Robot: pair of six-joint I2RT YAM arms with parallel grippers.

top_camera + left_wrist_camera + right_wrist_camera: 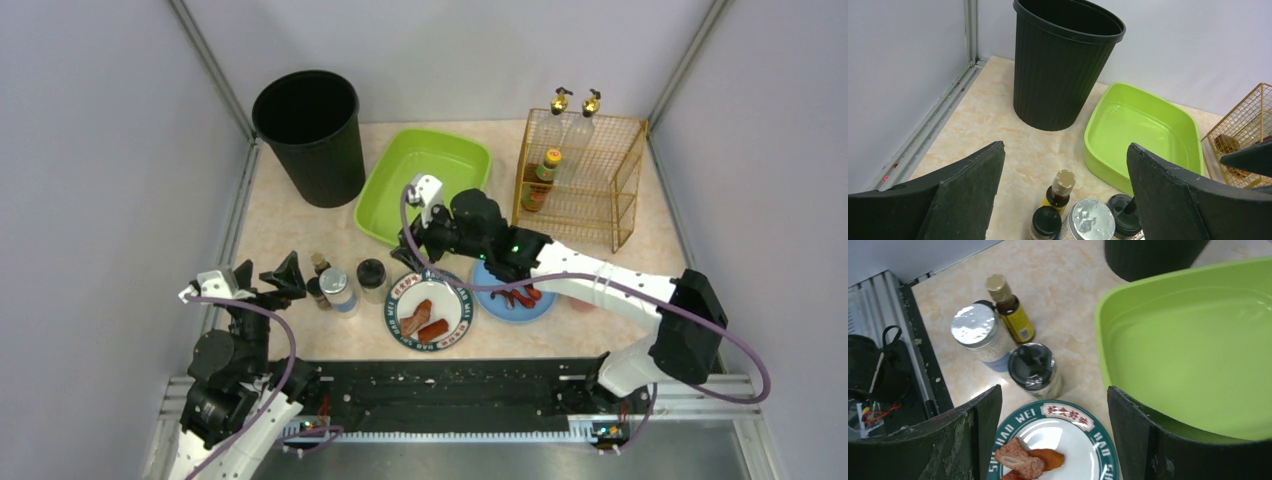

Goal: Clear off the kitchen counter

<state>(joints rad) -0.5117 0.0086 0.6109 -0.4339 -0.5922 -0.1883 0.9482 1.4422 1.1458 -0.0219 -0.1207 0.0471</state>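
The kitchen counter (280,240) is pale marbled stone. On it stand a green-rimmed plate (402,300) with pieces of fried food (425,320), a blue plate (513,310) with red bits, a silver-lidded jar (336,288), a black-lidded jar (371,277) and a small yellow bottle (320,265). My left gripper (268,278) is open and empty just left of the jars, which show below its fingers in the left wrist view (1065,147). My right gripper (412,262) is open and empty above the far edge of the green-rimmed plate (1068,411).
A black bin (310,135) stands at the back left. A green tray (425,180) lies beside it. A gold wire rack (580,180) with bottles is at the back right. A black rail strip (450,385) runs along the near edge.
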